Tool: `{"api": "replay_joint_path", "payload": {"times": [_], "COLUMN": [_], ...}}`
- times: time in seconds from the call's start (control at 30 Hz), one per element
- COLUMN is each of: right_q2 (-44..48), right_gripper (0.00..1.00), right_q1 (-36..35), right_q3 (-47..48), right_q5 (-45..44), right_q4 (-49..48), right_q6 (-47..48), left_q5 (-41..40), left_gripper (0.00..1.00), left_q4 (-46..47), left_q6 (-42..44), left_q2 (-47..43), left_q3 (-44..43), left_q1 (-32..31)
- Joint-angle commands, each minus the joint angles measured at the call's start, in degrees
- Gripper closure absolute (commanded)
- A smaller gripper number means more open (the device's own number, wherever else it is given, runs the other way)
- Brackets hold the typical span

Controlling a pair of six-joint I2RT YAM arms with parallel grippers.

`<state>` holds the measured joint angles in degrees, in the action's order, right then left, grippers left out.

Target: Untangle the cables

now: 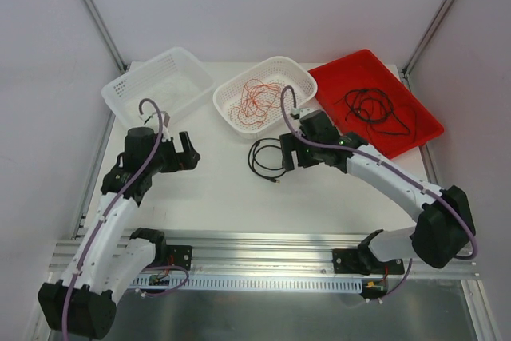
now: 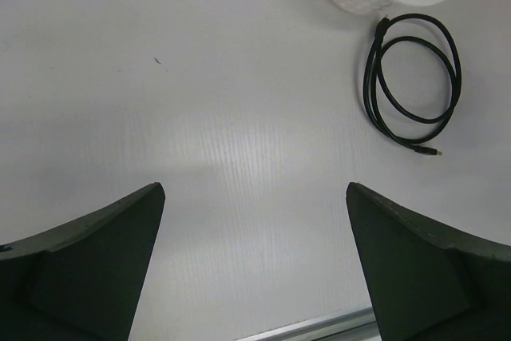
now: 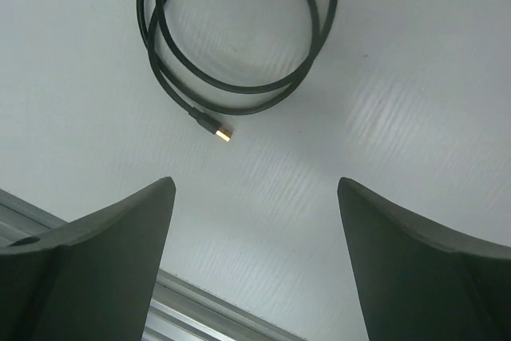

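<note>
White counter between pale walls carries three containers along its far side. Thin red-orange cables lie in a loose snarl inside the white oval basket at the far middle. Thin black cables sprawl in overlapping loops in the red tray at the far right. One black cable lies alone on the counter just near of the oval basket, wound in a tidy double ring.

A white rectangular basket stands at the far left. The right arm's wrist and its purple hose cross the near right rim of the oval basket.

The right hand hovers just right of the coil, fingers spread and grasping nothing. The left hand is well to the left, also released.

Only the overhead view shows the tray. The right wrist view shows the coil beyond the spread hand and its gold-tipped plug. The left wrist view has the coil at its upper right, beyond its hand.
</note>
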<state>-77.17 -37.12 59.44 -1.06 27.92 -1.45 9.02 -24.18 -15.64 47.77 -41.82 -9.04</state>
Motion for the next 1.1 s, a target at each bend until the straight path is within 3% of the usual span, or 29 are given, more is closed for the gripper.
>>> {"api": "replay_joint_path", "payload": {"times": [0.0, 0.2, 0.47, 0.77, 0.9, 1.07], "right_q2": [-3.9, -15.4, -30.4, -38.0, -36.8, -33.2], "right_gripper": [0.13, 0.15, 0.17, 0.27, 0.45, 0.83], "right_q1": [-3.9, -9.1, -12.3, -16.1, -18.5, -23.2], "right_q3": [1.7, 9.5, 19.2, 20.7, 17.7, 15.1], "right_q5": [-3.1, 3.0, 3.9, 4.6, 4.7, 3.2], "right_q4": [-3.7, -4.5, -2.4, -1.6, -0.9, 2.0], "right_q6": [2.8, 12.0, 15.6, 13.4, 12.2, 10.9], "left_q5": [-5.1, -11.7, -16.1, -17.8, -17.5, -17.6], "left_gripper": [0.01, 0.01, 0.01, 0.01, 0.01, 0.01], "left_q4": [1.0, 1.1, 1.2, 1.2, 1.2, 1.2], "left_q6": [-0.3, -1.6, -1.0, -0.6, -0.6, -0.5], "left_q2": [-8.1, -18.1, -15.4, -14.6, -14.2, -14.3], "left_q3": [3.8, 6.2, 5.2, 5.2, 5.1, 5.1], "left_q1": [-0.4, -0.4, -0.4, -0.4, -0.4, -0.4]}}
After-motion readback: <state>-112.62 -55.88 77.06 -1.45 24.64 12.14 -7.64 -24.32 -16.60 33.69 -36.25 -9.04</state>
